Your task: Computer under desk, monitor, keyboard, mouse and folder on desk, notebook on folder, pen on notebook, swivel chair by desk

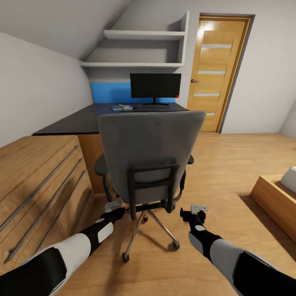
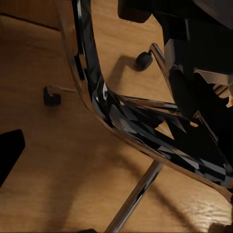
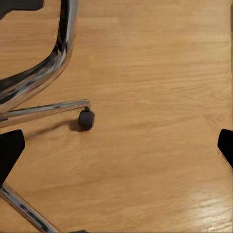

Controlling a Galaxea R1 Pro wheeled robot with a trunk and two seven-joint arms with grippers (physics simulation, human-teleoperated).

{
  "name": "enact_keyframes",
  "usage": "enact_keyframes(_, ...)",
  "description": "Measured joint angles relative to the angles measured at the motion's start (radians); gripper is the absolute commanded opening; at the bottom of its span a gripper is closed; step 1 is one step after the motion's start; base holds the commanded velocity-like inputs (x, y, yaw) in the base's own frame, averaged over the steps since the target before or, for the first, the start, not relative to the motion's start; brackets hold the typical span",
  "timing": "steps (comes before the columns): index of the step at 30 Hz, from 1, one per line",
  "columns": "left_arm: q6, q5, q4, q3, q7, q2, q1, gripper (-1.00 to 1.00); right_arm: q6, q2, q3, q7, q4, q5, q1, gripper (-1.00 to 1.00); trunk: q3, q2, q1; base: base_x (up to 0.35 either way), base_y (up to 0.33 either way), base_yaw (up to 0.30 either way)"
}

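The grey swivel chair stands in the middle of the head view with its back toward me, facing the black desk. On the desk the black monitor is upright. In front of it lies the dark keyboard, and left of that the blue folder with small items on top, too small to tell apart. My left gripper is open, right at the chair's rear frame, with the chrome base close in front of it. Right of the chair, my right gripper hangs open over bare floor. Computer and mouse are hidden.
A low oak drawer unit runs along the left, close to my left arm. An oak door is at the back right, and wall shelves hang over the desk. A low wooden piece sits at the right. A chair castor rests on the plank floor.
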Motion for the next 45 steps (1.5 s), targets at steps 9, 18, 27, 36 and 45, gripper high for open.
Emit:
enact_keyframes(9,-0.021,-0.016,-0.001,0.0,-0.002,0.0,0.0,1.0,-0.005,0.0,0.0,0.0,0.0,0.001,0.0,1.0,0.009,0.0,0.0,0.316,-0.002,-0.176)
enact_keyframes(18,-0.022,-0.023,-0.001,-0.007,-0.003,-0.002,0.0,1.0,-0.005,0.0,0.0,0.0,0.0,0.001,0.0,1.0,0.017,0.0,0.0,0.317,0.0,-0.149)
enact_keyframes(27,-0.023,-0.023,-0.001,-0.004,-0.003,-0.002,0.0,1.0,-0.005,0.0,0.0,0.0,0.0,0.001,0.0,1.0,0.019,0.0,0.0,0.32,0.001,-0.018)
enact_keyframes(36,-0.023,-0.02,0.0,-0.002,-0.004,-0.002,0.0,1.0,-0.005,-0.001,0.0,0.0,0.002,0.001,0.0,1.0,0.019,0.0,0.0,0.304,0.102,0.0)
enact_keyframes(45,-0.021,-0.024,-0.002,-0.014,-0.005,-0.017,0.0,1.0,-0.005,-0.001,0.0,0.0,0.002,0.001,0.0,1.0,0.019,0.0,0.001,0.054,0.021,0.0)
